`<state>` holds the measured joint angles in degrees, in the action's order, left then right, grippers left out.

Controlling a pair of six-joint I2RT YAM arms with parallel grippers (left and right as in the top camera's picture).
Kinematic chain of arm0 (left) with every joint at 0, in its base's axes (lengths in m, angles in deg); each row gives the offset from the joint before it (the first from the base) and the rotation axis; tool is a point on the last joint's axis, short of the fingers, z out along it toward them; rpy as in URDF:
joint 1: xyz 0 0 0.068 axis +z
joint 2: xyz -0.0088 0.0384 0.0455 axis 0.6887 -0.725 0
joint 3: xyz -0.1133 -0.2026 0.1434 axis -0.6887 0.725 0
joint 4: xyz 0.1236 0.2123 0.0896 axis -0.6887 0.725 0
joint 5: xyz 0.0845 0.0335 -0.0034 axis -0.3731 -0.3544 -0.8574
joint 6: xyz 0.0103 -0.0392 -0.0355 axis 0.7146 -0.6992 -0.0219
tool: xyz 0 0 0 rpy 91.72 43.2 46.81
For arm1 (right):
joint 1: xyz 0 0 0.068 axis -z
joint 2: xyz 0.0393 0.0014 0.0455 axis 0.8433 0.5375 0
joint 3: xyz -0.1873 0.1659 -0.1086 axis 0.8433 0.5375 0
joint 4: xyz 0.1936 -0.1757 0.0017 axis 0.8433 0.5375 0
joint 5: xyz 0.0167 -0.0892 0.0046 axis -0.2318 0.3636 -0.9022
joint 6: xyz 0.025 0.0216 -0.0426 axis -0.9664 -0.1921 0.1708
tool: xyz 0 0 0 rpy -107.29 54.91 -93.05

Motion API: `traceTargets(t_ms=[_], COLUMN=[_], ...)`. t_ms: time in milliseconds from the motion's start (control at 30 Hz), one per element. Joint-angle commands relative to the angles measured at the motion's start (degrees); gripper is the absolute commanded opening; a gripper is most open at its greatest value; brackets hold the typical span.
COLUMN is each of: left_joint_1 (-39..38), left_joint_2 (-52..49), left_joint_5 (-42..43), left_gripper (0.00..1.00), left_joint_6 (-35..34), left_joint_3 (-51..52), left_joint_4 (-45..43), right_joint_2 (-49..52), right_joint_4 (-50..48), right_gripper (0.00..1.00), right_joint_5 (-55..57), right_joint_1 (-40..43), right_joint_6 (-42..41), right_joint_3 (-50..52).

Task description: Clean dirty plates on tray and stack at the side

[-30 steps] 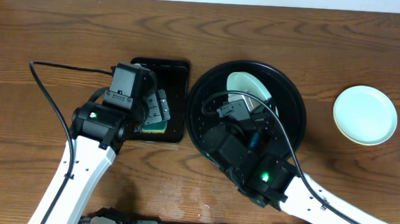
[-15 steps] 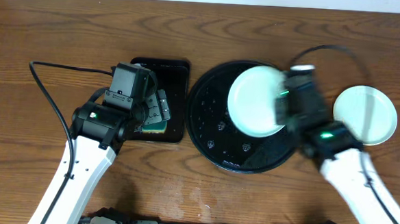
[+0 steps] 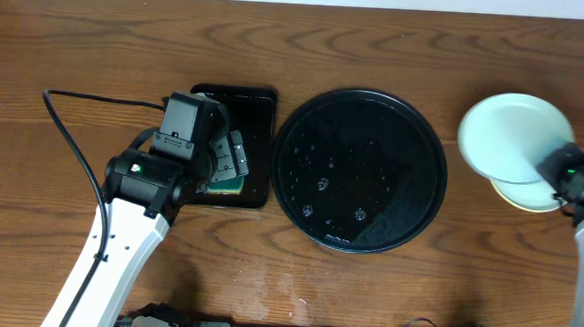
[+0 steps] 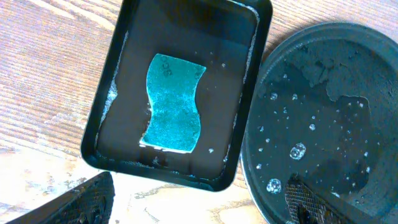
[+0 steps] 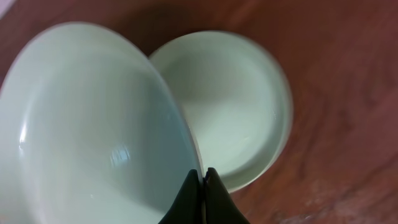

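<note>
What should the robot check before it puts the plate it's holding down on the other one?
1. Right jaws shut on the upper plate at its rim: ok.
2. Upper plate's face shows no red smear: ok.
3. Upper plate centred over the lower plate: not ok, it sits off to one side.
4. The two plates apart, not bumping: cannot tell.
5. Round black tray has no plates on it: ok.
6. Left jaws open and away, above the sponge: ok.
</note>
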<state>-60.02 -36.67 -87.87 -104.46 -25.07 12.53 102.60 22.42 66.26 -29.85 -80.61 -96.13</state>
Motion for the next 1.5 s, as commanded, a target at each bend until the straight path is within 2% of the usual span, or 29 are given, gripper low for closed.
traceTargets(t_ms=[0, 233, 300, 333, 500, 633, 700, 800, 833, 867, 900, 1100, 1233, 1467], left_joint_1=[0.1, 0.1, 0.1, 0.1, 0.1, 0.1, 0.1, 0.1, 0.1, 0.1, 0.1, 0.1, 0.1, 0.1], left_joint_2=[0.1, 0.1, 0.1, 0.1, 0.1, 0.1, 0.1, 0.1, 0.1, 0.1, 0.1, 0.1, 0.1, 0.1], left_joint_5=[-0.1, -0.1, -0.1, -0.1, -0.1, -0.1, -0.1, -0.1, -0.1, -0.1, -0.1, -0.1, -0.1, -0.1], left_gripper=[0.89, 0.88, 0.88, 0.88, 0.89, 0.88, 0.88, 0.88, 0.88, 0.88, 0.88, 0.88, 0.88, 0.88], left_joint_6=[0.6, 0.6, 0.6, 0.6, 0.6, 0.6, 0.6, 0.6, 0.6, 0.6, 0.6, 0.6, 0.6, 0.6], left_joint_3=[-1.6, -1.6, -1.6, -1.6, -1.6, -1.6, -1.6, -1.6, -1.6, -1.6, -1.6, -1.6, -1.6, -1.6], left_joint_4=[0.0, 0.0, 0.0, 0.0, 0.0, 0.0, 0.0, 0.0, 0.0, 0.0, 0.0, 0.0, 0.0, 0.0], right_joint_2=[4.8, 14.2, 14.8, 14.3, 7.3, -2.3, -7.8, -16.8, -19.6, -22.2, -24.7, -37.1, -42.1, -47.9], right_joint_4=[-2.0, -3.7, -4.5, -4.8, -5.0, -2.8, -0.1, 3.8, 4.6, 5.4, 5.9, 9.4, 11.8, 18.5], right_gripper=[0.01, 0.03, 0.33, 0.40, 0.42, 0.44, 0.44, 0.45, 0.50, 0.62, 0.99, 0.99, 0.99, 0.99], right_joint_5=[-1.2, -0.2, -0.7, -2.3, -21.9, -39.5, -43.3, -43.1, -42.3, -40.9, -39.5, -37.5, -36.1, -26.9], right_joint_1=[5.2, 9.6, 10.3, 10.4, 10.0, 6.1, 2.6, -4.8, -7.4, -9.8, -12.2, -21.7, -22.4, -23.3], right_joint_6=[-2.2, -2.2, -2.0, -0.8, 2.9, 6.0, 8.7, 13.4, 14.1, 14.1, 14.1, 13.9, 14.8, 22.9], right_joint_3=[-0.7, -0.7, -0.7, -0.8, -0.8, -0.8, -0.8, -0.8, -0.8, -0.8, -0.8, -0.8, -0.8, -0.4])
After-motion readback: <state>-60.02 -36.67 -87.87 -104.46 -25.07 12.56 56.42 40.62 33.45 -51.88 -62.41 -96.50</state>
